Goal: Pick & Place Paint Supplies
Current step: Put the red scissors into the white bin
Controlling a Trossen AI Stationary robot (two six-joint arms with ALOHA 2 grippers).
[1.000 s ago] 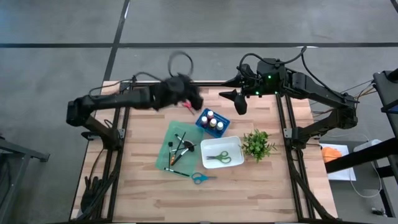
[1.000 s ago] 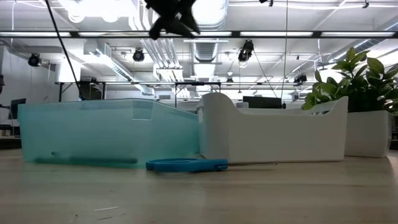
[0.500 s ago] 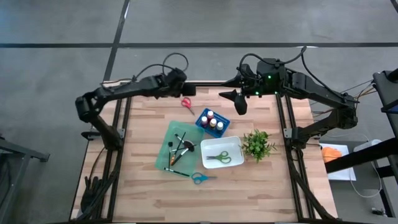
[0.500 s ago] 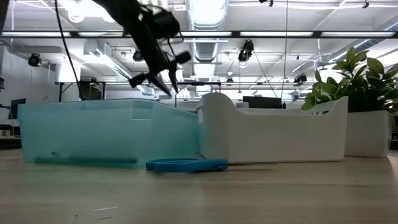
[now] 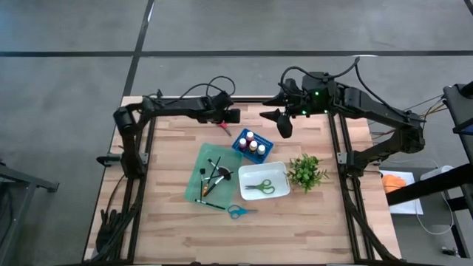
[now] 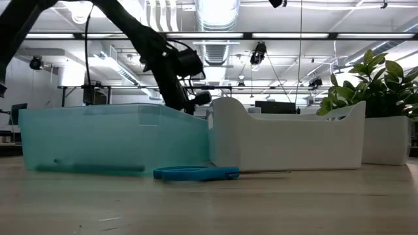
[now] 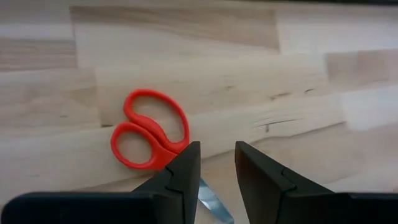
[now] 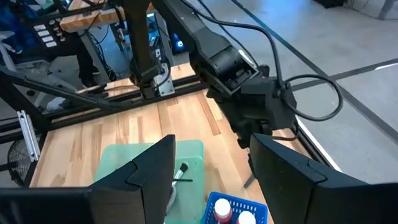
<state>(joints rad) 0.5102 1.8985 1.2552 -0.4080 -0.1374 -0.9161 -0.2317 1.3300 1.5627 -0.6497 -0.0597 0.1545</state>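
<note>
Red-handled scissors (image 5: 222,126) lie flat on the wooden table near its far edge; the left wrist view shows their handles (image 7: 149,134). My left gripper (image 5: 230,117) stands right over them, its fingers a narrow gap apart (image 7: 217,163) above the pivot and blade. My right gripper (image 5: 284,125) is open and empty (image 8: 211,168) above the far side, to the right. Paint bottles stand in a blue basket (image 5: 251,144). Brushes lie in a teal tray (image 5: 213,174). Green scissors lie in a white bin (image 5: 262,181). Blue scissors (image 5: 238,211) lie on the table. My left gripper points down over the red scissors, one finger (image 7: 183,171) in front of the pivot and the blade (image 7: 214,208) showing in the gap. I cannot tell whether the fingers touch the scissors.
A small leafy plant (image 5: 305,171) stands to the right of the white bin. In the low view the teal tray (image 6: 111,140) and the white bin (image 6: 287,140) hide the table's far part. Bare wood lies at the near edge and on the left side.
My left gripper has come down from high above the table to the red scissors at the far edge, and its arm has stretched out low along that edge. The scissors have stayed in place.
</note>
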